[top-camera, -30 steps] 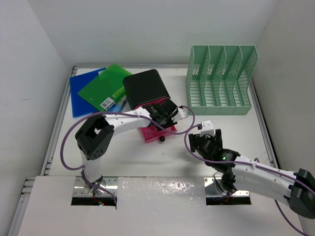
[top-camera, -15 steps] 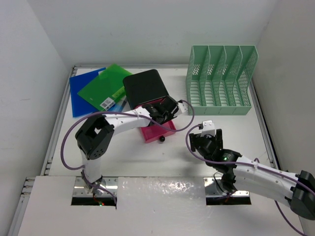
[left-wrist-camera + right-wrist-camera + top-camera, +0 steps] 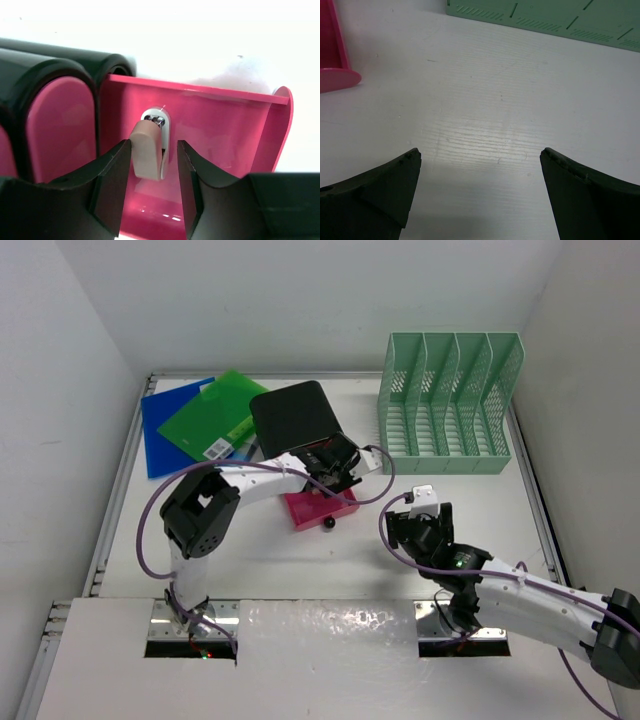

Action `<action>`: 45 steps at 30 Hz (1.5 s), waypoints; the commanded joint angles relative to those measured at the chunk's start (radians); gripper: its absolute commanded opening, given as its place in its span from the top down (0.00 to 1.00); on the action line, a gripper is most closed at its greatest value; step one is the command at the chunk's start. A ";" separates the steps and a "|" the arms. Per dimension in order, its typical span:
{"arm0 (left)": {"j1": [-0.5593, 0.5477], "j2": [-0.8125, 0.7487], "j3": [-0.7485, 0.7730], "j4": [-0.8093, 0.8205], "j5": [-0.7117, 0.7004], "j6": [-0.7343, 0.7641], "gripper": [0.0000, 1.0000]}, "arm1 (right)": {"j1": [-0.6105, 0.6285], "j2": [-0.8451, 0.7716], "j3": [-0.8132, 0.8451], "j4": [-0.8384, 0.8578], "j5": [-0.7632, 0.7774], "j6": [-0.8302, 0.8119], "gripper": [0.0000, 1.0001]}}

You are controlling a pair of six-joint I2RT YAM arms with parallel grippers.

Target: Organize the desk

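Left wrist: your left gripper (image 3: 154, 144) straddles beige item (image 3: 147, 150) in pink drawer (image 3: 225, 135), jaws slack, item likely stowed; wrist sits nearer black box (image 3: 295, 415) than second ago. Right gripper (image 3: 480, 150) gapes over counter (image 3: 485, 100).

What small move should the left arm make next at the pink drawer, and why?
Probably open the left gripper slightly and lift it clear. A small beige item sits between its jaws inside the pink drawer, which stands pulled out of the black box; whether it is gripped, I cannot tell. Closing the drawer could follow.
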 commanded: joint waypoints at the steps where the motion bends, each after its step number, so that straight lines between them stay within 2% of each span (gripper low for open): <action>1: 0.022 0.016 0.023 -0.032 0.092 0.000 0.61 | -0.002 -0.003 0.007 -0.003 0.020 0.012 0.01; 19: 0.019 -0.088 -0.017 -0.147 0.238 -0.023 0.62 | -0.002 -0.020 0.001 -0.008 0.023 0.021 0.01; 27: 0.015 -0.128 -0.057 -0.178 0.307 -0.031 0.67 | -0.001 -0.035 -0.002 -0.023 0.025 0.027 0.01; 34: 0.006 -0.160 -0.101 -0.207 0.378 -0.019 0.67 | -0.002 -0.044 -0.004 -0.026 0.028 0.027 0.01; 42: 0.006 -0.208 -0.095 -0.210 0.367 -0.002 0.64 | -0.001 -0.052 -0.005 -0.022 0.020 0.018 0.01; 45: 0.006 -0.268 -0.050 -0.221 0.349 0.009 0.64 | -0.002 -0.040 -0.034 0.070 -0.047 -0.046 0.01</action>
